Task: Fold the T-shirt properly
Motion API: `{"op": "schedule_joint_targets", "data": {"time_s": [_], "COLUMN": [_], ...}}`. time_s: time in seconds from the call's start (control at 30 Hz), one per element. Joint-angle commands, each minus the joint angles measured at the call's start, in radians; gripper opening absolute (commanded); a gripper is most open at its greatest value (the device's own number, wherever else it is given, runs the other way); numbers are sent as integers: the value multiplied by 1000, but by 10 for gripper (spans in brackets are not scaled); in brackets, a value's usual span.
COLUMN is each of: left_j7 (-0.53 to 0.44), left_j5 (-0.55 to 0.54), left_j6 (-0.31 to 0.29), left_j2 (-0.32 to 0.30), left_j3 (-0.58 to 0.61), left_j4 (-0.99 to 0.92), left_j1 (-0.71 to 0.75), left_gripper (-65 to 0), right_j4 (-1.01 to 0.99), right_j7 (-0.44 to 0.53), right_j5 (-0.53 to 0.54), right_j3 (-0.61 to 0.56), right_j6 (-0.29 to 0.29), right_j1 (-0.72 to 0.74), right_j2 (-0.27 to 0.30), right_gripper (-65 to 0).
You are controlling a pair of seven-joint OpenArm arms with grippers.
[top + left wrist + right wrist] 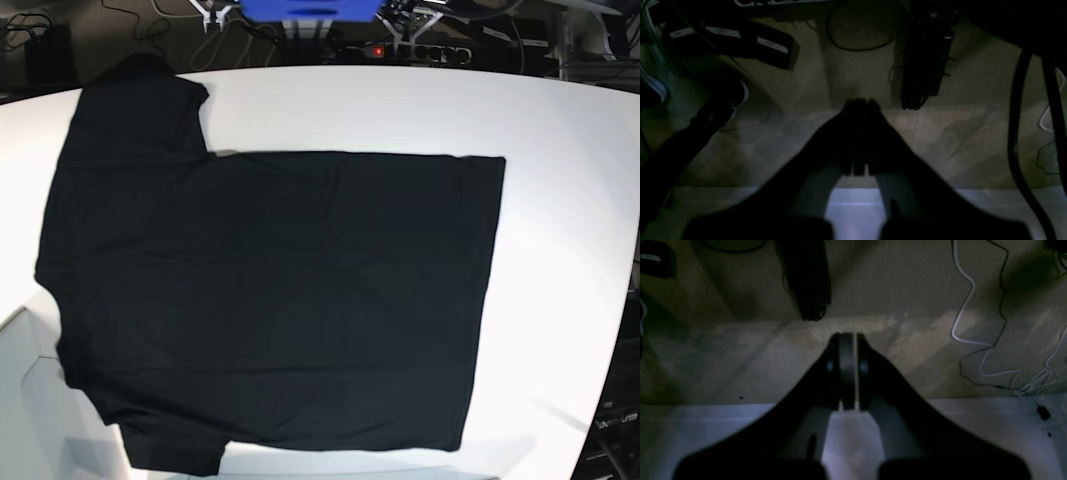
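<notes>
T-shirt (280, 300): black cloth, spread flat on the white table (560, 180), plain side up, no print showing; matte with faint wrinkles.
Shape: sleeves at base view's left, straight hem at its right.
Table: smooth, glossy white, rounded edge.
My left gripper (861, 104): dark fingers pressed together, nothing between them, hanging past the table edge over beige carpet (973, 133).
My right gripper (848, 337): fingers closed with a hairline slit, holding nothing, also off the table.
Floor: loose white cables (965, 303) on the carpet.
</notes>
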Motion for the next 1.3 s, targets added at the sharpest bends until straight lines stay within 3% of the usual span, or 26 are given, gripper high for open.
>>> {"op": "schedule_joint_targets", "data": {"time_s": [0.0,0.87,1.27], "left_j7": [2,-4,3], "left_j5": [3,3,1], "left_j6": [9,7,7], "left_j2": [0,-18,-123], "left_j3": [1,-1,-2], "left_j4": [1,3,446], "left_j1": [7,30,329], "left_gripper": [-650,-650,-650], "right_j4": [2,12,612], "right_j7": [-6,1,-49], "right_j5": [4,4,4], "right_j3": [-1,-1,-1], "right_j6": [16,16,21], "right_j1": [-9,-18,-408], "right_j2": [-5,-4,-4], "right_gripper": [-650,-650,-650]}}
